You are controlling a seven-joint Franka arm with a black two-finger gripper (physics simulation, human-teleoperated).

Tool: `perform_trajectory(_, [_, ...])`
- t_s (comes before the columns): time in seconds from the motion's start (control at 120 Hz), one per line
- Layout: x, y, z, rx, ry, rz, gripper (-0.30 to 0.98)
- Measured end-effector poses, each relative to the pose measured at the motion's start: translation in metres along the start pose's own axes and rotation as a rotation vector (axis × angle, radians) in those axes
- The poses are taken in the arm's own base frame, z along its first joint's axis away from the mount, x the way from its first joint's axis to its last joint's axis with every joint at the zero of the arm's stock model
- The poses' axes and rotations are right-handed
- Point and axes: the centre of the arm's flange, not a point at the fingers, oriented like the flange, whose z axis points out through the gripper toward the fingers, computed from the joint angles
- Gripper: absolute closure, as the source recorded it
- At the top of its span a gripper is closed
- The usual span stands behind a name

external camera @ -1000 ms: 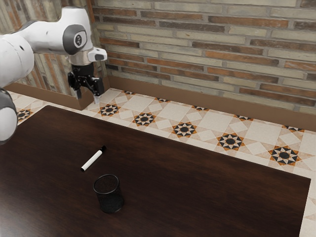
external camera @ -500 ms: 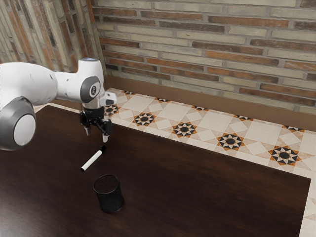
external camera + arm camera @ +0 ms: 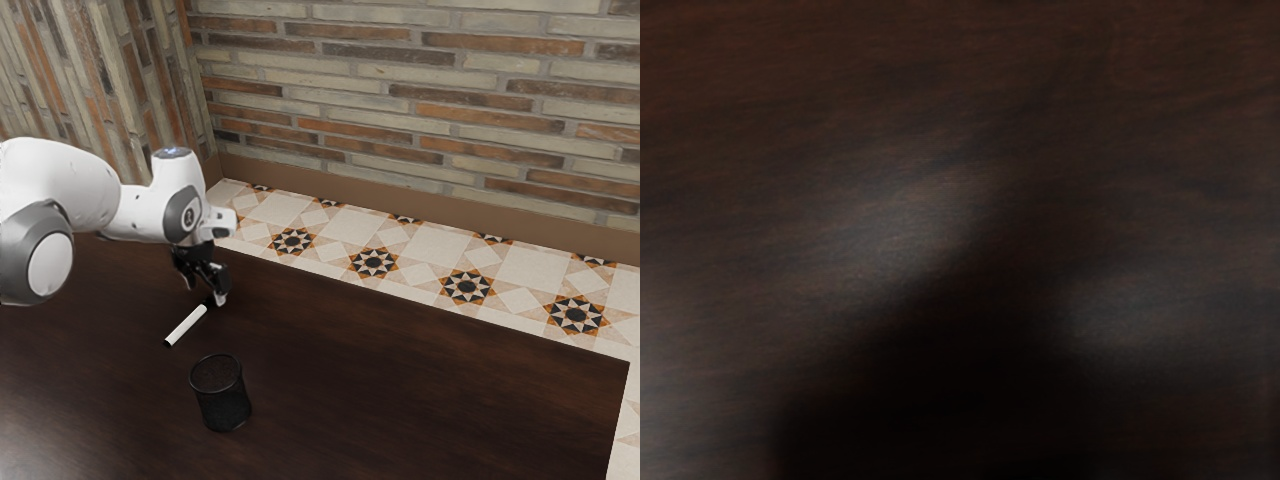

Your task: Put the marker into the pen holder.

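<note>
Marker [image 3: 187, 325] lying on the table [image 3: 430, 370], its dark end beside your gripper [image 3: 206, 291], whose fingers stand apart, holding nothing, presumably so you can close across that end. Nearby, the upright holder [image 3: 223, 398] faces its mouth upward, suiting your later drop.

text: none legible | arm joint's grey cap [image 3: 176, 203]: small round mark [image 3: 189, 217], unreadable

Glossy white arm [image 3: 60, 175] – rounded grey joints [image 3: 18, 262] – black tool [image 3: 205, 292].
</note>
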Motion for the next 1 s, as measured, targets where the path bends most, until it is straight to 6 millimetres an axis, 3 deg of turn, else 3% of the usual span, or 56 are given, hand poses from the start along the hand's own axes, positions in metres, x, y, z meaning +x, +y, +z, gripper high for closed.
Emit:
perform_trajectory(0.133, [0.002,0.001,0.005,0.000,0.016,0.020,0.03])
perform_trajectory(0.508, [-0.020,0.003,0.007,-0.013,0.014,0.051,0.06])
perform_trajectory(1.0, [-0.017,0.007,0.000,-0.005,0.033,0.081,0.62])
